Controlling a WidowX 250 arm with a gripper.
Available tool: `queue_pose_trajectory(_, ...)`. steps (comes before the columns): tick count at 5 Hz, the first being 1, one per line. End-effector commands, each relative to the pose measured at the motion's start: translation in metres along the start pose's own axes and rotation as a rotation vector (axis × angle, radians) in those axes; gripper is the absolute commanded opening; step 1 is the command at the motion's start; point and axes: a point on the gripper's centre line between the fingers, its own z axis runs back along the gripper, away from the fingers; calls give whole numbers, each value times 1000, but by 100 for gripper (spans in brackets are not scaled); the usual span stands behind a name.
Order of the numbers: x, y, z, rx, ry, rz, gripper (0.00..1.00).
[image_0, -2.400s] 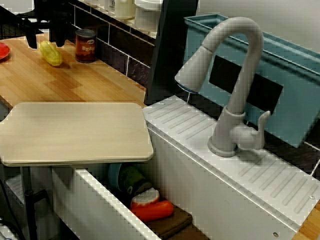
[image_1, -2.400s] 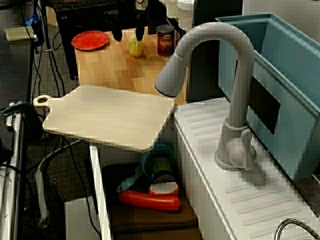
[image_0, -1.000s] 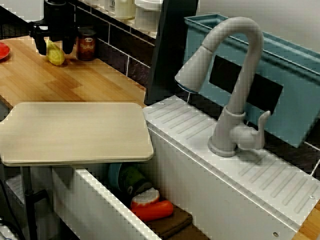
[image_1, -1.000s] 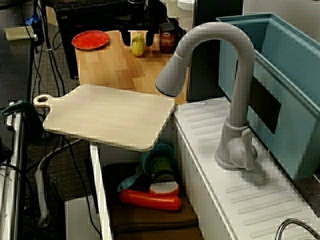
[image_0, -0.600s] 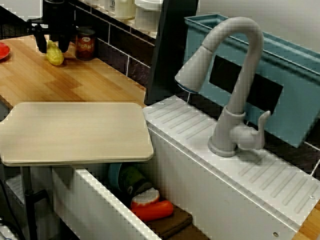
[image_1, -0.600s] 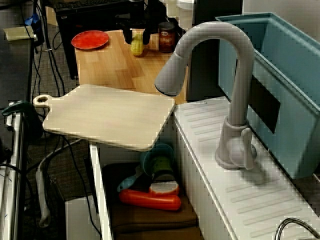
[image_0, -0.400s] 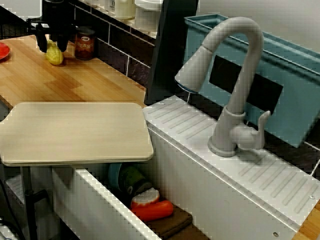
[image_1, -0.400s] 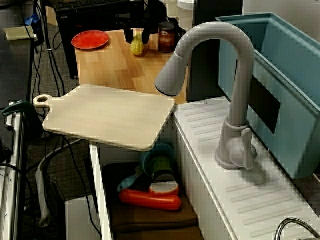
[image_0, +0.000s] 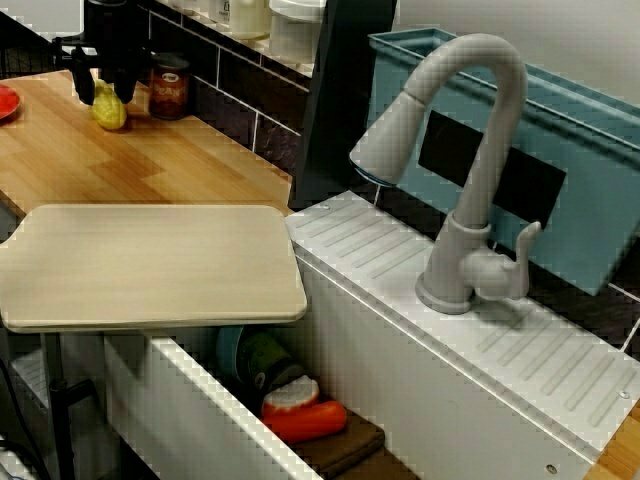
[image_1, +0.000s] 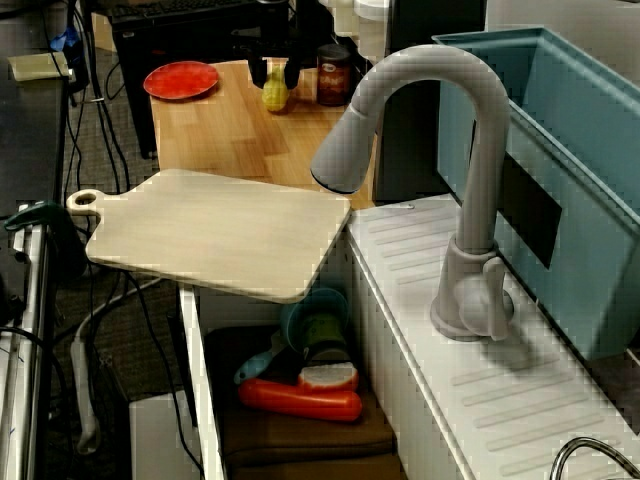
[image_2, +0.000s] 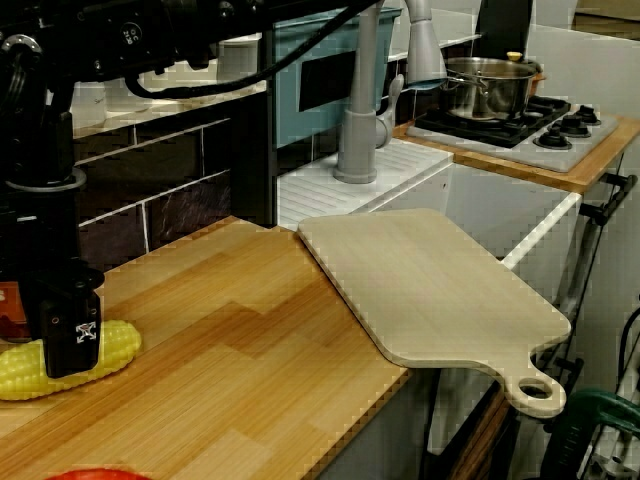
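Claw down around one corn cob

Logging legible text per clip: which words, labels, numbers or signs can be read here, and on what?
Nothing reads as words.
Can label: pale lettering, too blurred to read.
Gripper finger in front of the corn cob: white cross-shaped mark, no letters.
Black arm: small white marks, too small to read.
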Motion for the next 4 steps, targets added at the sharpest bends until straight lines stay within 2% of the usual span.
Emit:
queue_pose_trajectory(1,6,21,25,-70,-68,-21,0)
queue_pose_trajectory(3,-8,32,33,-90,-77,-45,0)
queue_pose_trajectory(4,-20,39,41,-109,-108,-67,0)
